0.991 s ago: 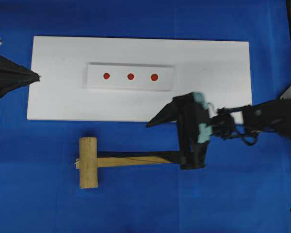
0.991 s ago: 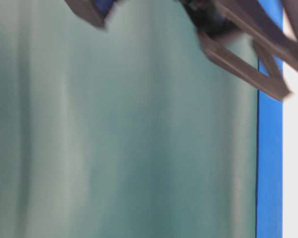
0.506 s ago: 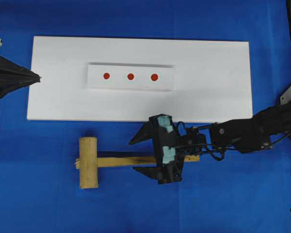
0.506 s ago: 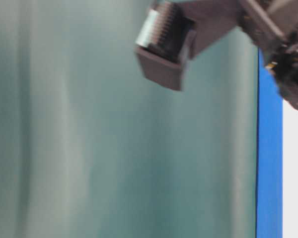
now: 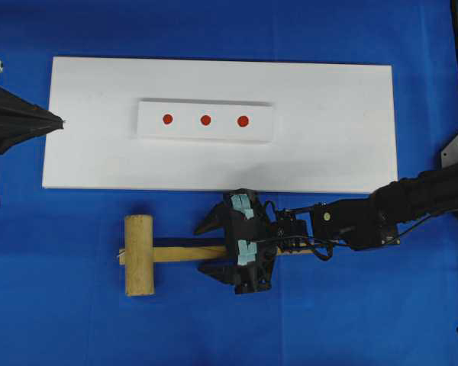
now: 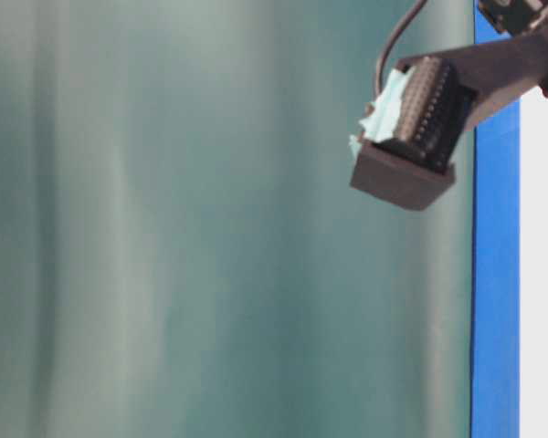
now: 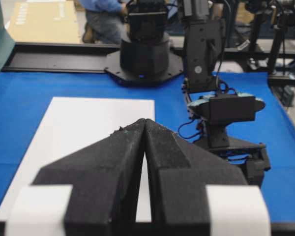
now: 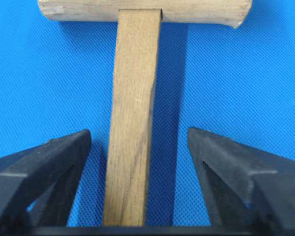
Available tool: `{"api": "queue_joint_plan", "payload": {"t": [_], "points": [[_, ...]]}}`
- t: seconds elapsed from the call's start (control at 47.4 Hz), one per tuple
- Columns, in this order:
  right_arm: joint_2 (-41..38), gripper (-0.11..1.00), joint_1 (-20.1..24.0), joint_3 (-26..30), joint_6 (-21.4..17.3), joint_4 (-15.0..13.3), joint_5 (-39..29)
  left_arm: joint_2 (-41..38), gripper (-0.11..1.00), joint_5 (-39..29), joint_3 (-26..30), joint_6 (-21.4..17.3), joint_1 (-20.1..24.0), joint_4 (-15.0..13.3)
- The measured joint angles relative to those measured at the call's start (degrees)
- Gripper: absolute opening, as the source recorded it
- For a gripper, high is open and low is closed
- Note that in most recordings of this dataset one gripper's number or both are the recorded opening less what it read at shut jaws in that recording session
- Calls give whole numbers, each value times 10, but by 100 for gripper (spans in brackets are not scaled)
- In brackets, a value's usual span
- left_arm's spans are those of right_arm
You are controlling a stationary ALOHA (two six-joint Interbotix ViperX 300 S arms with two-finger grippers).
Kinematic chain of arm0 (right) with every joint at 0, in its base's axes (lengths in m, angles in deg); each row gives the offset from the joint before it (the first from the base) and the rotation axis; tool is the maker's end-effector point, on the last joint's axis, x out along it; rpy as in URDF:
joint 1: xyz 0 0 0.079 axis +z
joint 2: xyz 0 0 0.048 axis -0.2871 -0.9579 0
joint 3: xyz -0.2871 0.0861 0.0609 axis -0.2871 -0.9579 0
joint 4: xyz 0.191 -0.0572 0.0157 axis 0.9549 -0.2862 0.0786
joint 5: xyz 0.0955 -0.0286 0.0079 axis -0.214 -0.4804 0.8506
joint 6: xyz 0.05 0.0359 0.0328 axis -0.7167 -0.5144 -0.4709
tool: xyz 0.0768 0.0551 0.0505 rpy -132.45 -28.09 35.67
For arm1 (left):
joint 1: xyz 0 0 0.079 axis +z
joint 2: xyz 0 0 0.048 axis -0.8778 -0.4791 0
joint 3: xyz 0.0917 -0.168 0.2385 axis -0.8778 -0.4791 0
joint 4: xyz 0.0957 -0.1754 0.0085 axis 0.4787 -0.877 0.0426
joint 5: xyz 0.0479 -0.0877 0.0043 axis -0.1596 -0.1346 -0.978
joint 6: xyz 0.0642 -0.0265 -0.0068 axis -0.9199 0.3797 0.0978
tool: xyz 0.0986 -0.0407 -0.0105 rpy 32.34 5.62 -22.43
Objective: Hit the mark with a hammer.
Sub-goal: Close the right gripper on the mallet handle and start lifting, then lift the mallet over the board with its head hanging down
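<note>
Two fingers (image 8: pixel 49 162) astride hammer (image 8: pixel 132 123) handle

The worktop (image 5: pixel 61 320) is covered in saturated blue. On it lies a plain white board (image 5: pixel 343 130) carrying a white strip (image 5: pixel 206 120) patterned with three red dots in a row. The hammer (image 5: pixel 140 255) is pale tan wood, its handle slightly darker brown. The right gripper (image 5: pixel 214 248) is matte black with mint-green padding; the left gripper (image 7: pixel 145 123) is black with white tape.

Right black gripper (image 5: pixel 208 246) straddles the light wooden mallet's flat handle (image 8: pixel 132 123), blue cloth showing in a gap on each side. The white rectangular board (image 5: pixel 336 137) borders the passage above. Lower frame lies unobstructed blue cloth (image 5: pixel 328 320).
</note>
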Motion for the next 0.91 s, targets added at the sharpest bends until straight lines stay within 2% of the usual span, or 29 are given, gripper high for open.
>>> {"api": "queue_joint_plan", "payload": {"t": [0.105,0.211,0.527,0.906], "points": [[0,32,-1,1,3,0,-1,-1,0,-1,0,1,0,-1],[0,10,-1,1,3,0,-1,0,0,-2,0,1,0,-1],[18,10,-1,-2,0,-1,-6,0,0,-2,-2,1,-1,-1],[155,10,1,-39,0,0,-59,0,0,-4,-2,1,0,-1]]}}
